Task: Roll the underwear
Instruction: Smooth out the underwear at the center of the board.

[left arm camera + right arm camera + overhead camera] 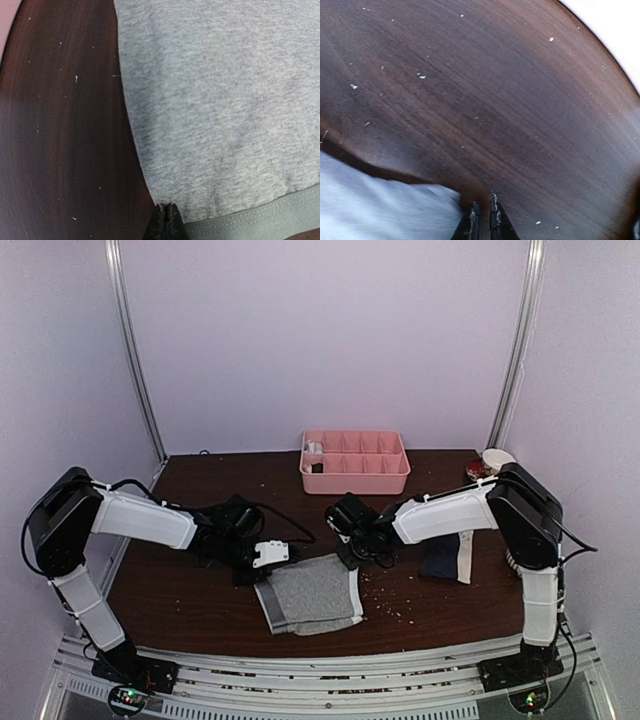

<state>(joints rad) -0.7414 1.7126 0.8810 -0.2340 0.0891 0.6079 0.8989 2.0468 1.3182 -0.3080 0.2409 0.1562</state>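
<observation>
Grey underwear (312,592) lies flat on the table (190,605), near the front and between the two arms. Navy underwear (440,560) sits folded off to the right, under the right forearm, well apart from the grey one.

Left gripper (165,222) is closed tight, tips right at the cloth's edge by the stitched band. Can't tell if any fabric is actually caught. Right gripper (482,220) is narrow, just a thin slit, with nothing visible between the fingers. It sits low over bare wood, with blurry pale cloth just beside its left finger.

No roll started yet, by the look of it.

Risks:
- Left pinch is only at the very edge, or misses. The cloth slips out on the first pull.
- Right side may have closed on nothing, so only one corner lifts. The roll goes skewed or the piece drags sideways.
- Crumbs (392,606) beside the cloth get rolled in.
- Right forearm sweeps the navy pair off its spot.
</observation>
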